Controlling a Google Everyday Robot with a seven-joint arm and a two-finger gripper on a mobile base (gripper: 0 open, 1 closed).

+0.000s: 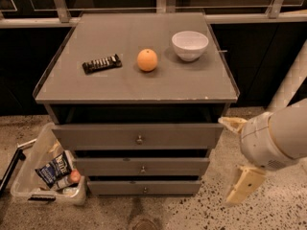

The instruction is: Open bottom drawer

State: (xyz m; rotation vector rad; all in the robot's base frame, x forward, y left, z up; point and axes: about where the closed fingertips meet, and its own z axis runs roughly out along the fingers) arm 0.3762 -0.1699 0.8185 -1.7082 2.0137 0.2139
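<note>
The step in hand looks like the approach; the gripper (230,160) hangs to the right of the cabinet, level with the two lower drawers and clear of every front, its jaws spread wide, one cream finger up by the top drawer's corner and the other down near the floor; nothing is held. The bottom drawer (144,187) sits lowest in the stack, just above the speckled floor, its narrow grey front appearing shut and its small knob (145,189) untouched at centre. The next move, as I judge it, calls for swinging left and down to bring the jaws in front of that knob, not the middle one just above; the knob is tiny, so the alignment must be close before pinching and pulling straight out. On the counter (144,87) lie a dark bar (101,63), an orange (147,60) and a white bowl (190,44); the bar's pale marks cannot be read. A packet (53,169) in the plastic bin (28,191) bears white lettering, also illegible.
</note>
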